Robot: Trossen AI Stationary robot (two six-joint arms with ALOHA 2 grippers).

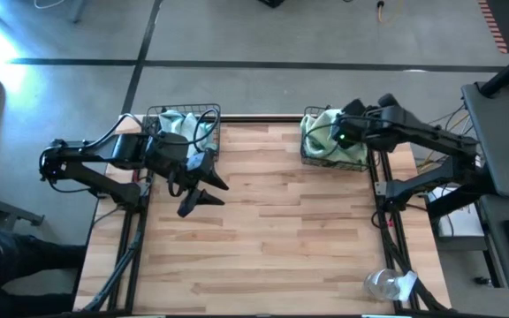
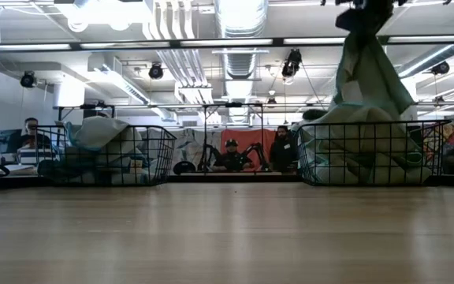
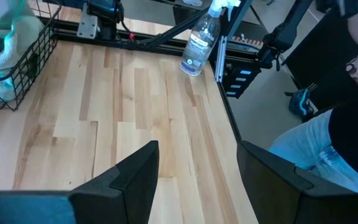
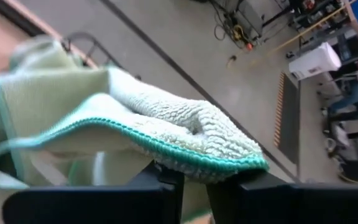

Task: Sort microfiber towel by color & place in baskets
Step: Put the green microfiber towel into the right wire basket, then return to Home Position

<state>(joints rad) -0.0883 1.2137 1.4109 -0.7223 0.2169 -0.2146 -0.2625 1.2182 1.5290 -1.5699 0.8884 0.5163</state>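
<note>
Two black wire baskets stand at the table's far edge. The left basket (image 1: 184, 124) (image 2: 105, 154) holds light towels. The right basket (image 1: 334, 146) (image 2: 369, 154) holds pale green towels. My right gripper (image 1: 341, 132) (image 4: 194, 183) is above the right basket, shut on a pale green towel (image 4: 123, 124) (image 2: 365, 71) with a teal hem. This towel hangs down into the basket. My left gripper (image 1: 203, 196) (image 3: 197, 174) stands open above the bare table, just near of the left basket, with nothing between its fingers. My right gripper pinches a folded, teal-hemmed edge of the pale green towel (image 4: 197, 165) between its two fingers; the number of layers cannot be told. The fingers slant downward from above the basket. The towel hangs slack below them, its lower part (image 2: 361, 134) among the towels in the right basket.
A clear spray bottle (image 1: 387, 283) (image 3: 201, 37) stands at the table's near right corner. Bare wood (image 1: 272, 230) lies between the arms. A person's leg (image 3: 328, 143) shows beside the table's left edge. People sit in the room behind the baskets (image 2: 231, 154).
</note>
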